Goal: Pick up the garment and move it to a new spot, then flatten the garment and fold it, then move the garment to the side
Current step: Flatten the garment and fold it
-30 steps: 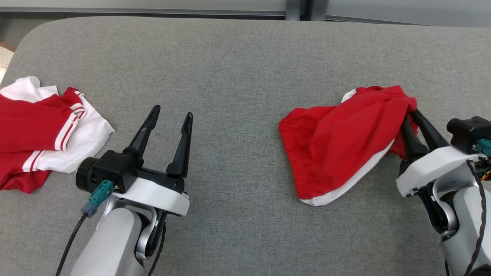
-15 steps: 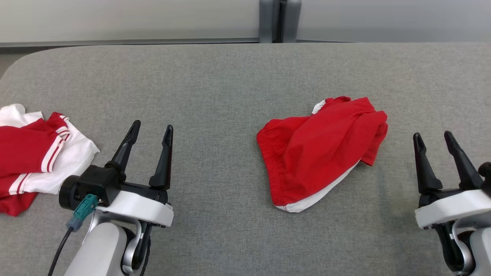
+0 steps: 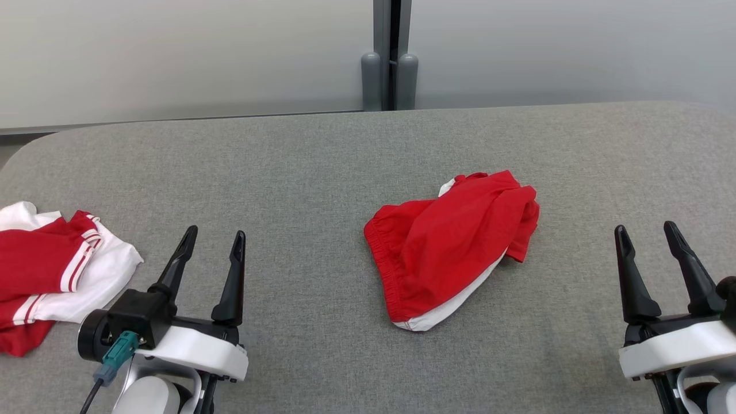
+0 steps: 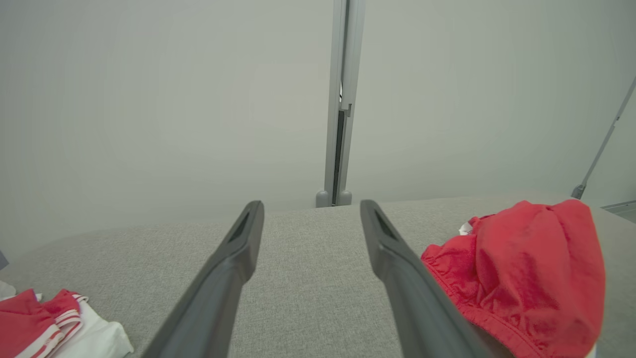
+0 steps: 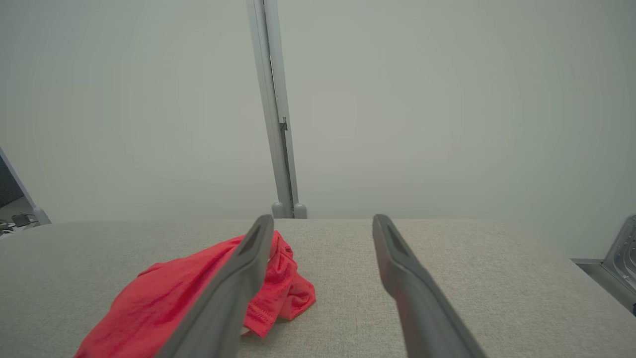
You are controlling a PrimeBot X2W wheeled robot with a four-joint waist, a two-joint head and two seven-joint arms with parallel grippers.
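The garment (image 3: pixel 448 247) is a pair of red shorts with white trim, lying crumpled on the grey table (image 3: pixel 322 161) a little right of centre. It also lies at the right of the left wrist view (image 4: pixel 526 273) and at the lower left of the right wrist view (image 5: pixel 169 298). My right gripper (image 3: pixel 644 237) stands open at the lower right, well clear of the shorts, nothing between its fingers. My left gripper (image 3: pixel 214 234) stands open at the lower left, also with nothing in it.
A second red and white garment (image 3: pixel 52 270) lies bunched at the table's left edge, seen too in the left wrist view (image 4: pixel 54 328). A pale wall with a grey post (image 3: pixel 390 57) runs behind the table's far edge.
My right gripper has let go of the red shorts, opened and drawn back toward me. The shorts have settled on the table. The head camera has tilted up, shifting the whole picture.
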